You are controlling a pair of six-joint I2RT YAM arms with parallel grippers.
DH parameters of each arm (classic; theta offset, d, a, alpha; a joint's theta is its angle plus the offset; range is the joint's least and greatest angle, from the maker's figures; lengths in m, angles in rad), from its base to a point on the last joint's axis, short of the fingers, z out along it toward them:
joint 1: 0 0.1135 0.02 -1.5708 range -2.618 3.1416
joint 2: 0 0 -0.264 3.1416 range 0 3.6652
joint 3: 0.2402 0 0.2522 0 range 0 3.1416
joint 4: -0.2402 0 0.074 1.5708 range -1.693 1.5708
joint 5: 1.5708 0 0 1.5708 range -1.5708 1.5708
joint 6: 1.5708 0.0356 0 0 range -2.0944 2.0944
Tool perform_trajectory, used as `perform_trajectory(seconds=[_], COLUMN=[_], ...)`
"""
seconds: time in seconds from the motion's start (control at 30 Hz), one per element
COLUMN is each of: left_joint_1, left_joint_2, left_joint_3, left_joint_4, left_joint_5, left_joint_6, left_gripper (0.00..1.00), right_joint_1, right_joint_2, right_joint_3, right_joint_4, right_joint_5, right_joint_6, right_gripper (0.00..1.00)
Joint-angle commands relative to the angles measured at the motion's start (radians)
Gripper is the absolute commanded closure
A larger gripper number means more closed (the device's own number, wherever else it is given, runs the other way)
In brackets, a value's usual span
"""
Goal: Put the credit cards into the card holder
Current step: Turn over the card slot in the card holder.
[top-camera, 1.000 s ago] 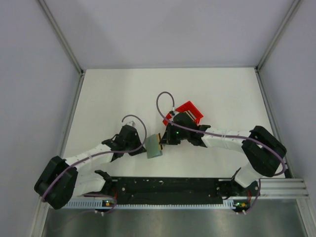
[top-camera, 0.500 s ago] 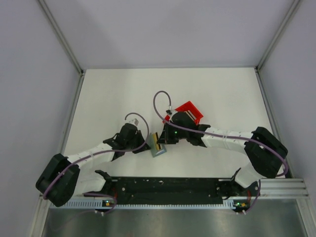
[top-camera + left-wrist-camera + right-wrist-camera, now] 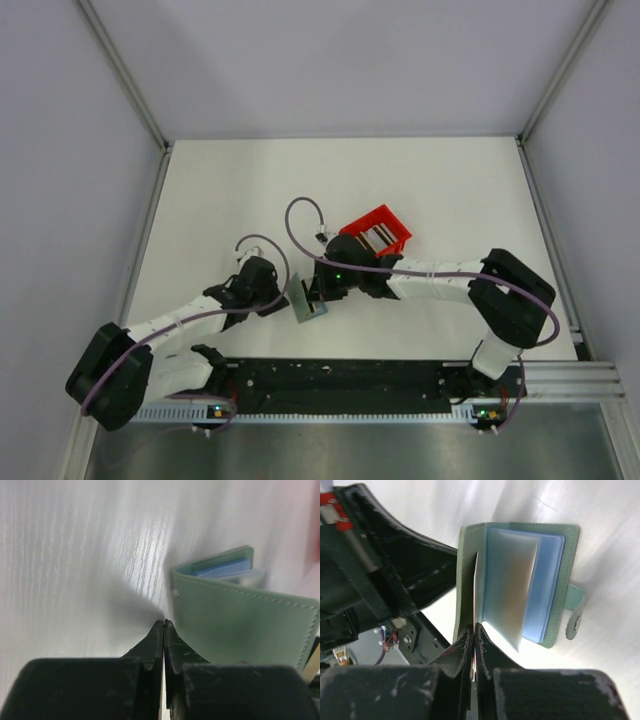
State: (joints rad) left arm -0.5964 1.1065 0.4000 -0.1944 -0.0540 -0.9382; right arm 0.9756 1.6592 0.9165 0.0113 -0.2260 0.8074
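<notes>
Insertion seems the step in hand. Near the front middle of the tabletop [image 3: 220,200] the card holder [image 3: 547,590] stands open, blue sleeves facing the right gripper [image 3: 474,626], long edges running away from it. That gripper pinches a credit card [image 3: 475,595] edge-on inside the cover; next, a straight push into a sleeve. The left gripper [image 3: 164,622] sits closed beside the cover.

Card holder [image 3: 240,625] shows grey-green outside with pale stitching and pale dot, light blue inside; credit card [image 3: 474,605] edge whitish; bin [image 3: 376,228] red; surface [image 3: 230,200] white, faintly grained; left pincer [image 3: 164,625] and right pincer [image 3: 474,630] black.
</notes>
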Motion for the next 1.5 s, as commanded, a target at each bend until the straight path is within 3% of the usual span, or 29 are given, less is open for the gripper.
perform_trajectory(seconds=[0.0, 0.2, 0.47, 0.63, 0.93, 1.23, 1.37, 1.47], left_joint_1=[0.001, 0.003, 0.003, 0.003, 0.010, 0.032, 0.041, 0.041], left_joint_2=[0.006, 0.006, 0.085, 0.127, 0.067, -0.091, -0.201, -0.292], left_joint_3=[-0.027, -0.047, -0.084, -0.035, 0.016, 0.049, 0.054, 0.059], left_joint_4=[-0.014, -0.022, 0.229, 0.224, 0.032, -0.155, -0.224, -0.243], left_joint_5=[-0.030, -0.044, 0.106, 0.112, 0.013, -0.086, -0.102, -0.096], left_joint_6=[-0.047, -0.056, -0.036, -0.016, 0.027, 0.021, 0.006, -0.017], left_gripper=[1.00, 1.00, 1.00, 1.00, 1.00, 0.52, 0.39, 0.36], right_joint_1=[0.046, 0.049, 0.052, 0.052, 0.081, 0.098, 0.098, 0.098], right_joint_2=[0.008, 0.037, 0.086, 0.083, 0.174, 0.241, 0.237, 0.232], right_joint_3=[0.087, 0.110, 0.094, 0.094, 0.206, 0.252, 0.260, 0.266], right_joint_4=[0.042, 0.038, 0.021, -0.039, -0.189, -0.278, -0.283, -0.283], right_joint_5=[0.002, -0.010, -0.009, 0.062, 0.212, 0.295, 0.300, 0.300], right_joint_6=[-0.031, -0.036, -0.010, -0.027, -0.056, -0.073, -0.073, -0.077], right_gripper=[1.00, 1.00, 1.00, 1.00, 1.00, 1.00, 1.00, 1.00])
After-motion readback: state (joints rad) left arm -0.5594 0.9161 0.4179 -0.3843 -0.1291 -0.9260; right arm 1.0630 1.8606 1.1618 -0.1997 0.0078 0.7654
